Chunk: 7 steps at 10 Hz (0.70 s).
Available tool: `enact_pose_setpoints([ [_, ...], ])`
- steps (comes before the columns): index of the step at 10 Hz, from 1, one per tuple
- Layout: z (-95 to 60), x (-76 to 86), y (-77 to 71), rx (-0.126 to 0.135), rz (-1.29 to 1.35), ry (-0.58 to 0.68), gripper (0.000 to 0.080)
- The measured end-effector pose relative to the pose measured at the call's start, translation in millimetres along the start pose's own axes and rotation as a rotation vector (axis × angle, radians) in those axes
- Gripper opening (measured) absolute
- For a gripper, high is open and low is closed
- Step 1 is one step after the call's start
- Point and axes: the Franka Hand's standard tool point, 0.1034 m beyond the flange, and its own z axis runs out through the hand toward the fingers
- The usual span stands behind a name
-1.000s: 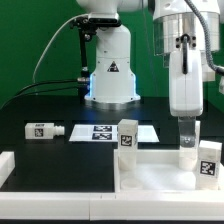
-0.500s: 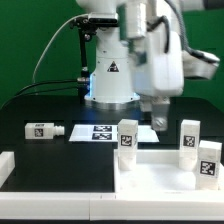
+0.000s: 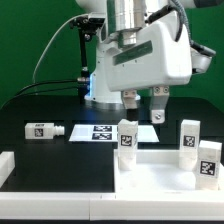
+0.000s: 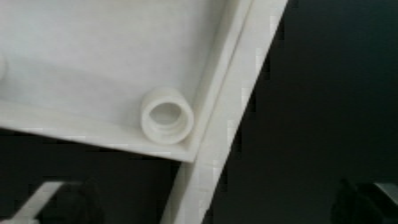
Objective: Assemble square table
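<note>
The square table's top (image 3: 160, 178) is a white tray with a raised rim at the exterior view's lower right. Three tagged white legs stand upright on it: one (image 3: 127, 136) at its back-left corner, one (image 3: 190, 135) at the back right, one (image 3: 209, 158) at the right edge. Another tagged leg (image 3: 45, 129) lies on the black table to the left. My gripper (image 3: 145, 103) hangs open and empty above the top's back edge, between the two standing legs. In the wrist view a round socket (image 4: 169, 118) in the top's corner shows beside its rim (image 4: 231, 90), and my gripper (image 4: 214, 205) holds nothing.
The marker board (image 3: 98, 132) lies flat behind the tray, below the robot's base (image 3: 110, 78). A plain white bar (image 3: 6, 165) sits at the lower left edge. The arm's body fills the upper middle of the exterior view.
My gripper has left the back-right leg, risen and swung toward the exterior view's left. It stayed open throughout. The leg stands where it was.
</note>
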Motion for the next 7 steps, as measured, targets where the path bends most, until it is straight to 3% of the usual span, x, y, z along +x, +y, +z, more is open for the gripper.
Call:
enact_pose_setpoints([
  [2,-12.3,49.9,44.2,0.018,0.004,-0.023,0.0649],
  [3,-9.6,63.9,59.5,0.012,0.052,0.001,0.0649],
  [5,-2.0,41.2,50.8,0.017,0.015,0.04,0.0649],
  [7,-1.7,44.2,52.6,0.016,0.02,0.042,0.0649],
])
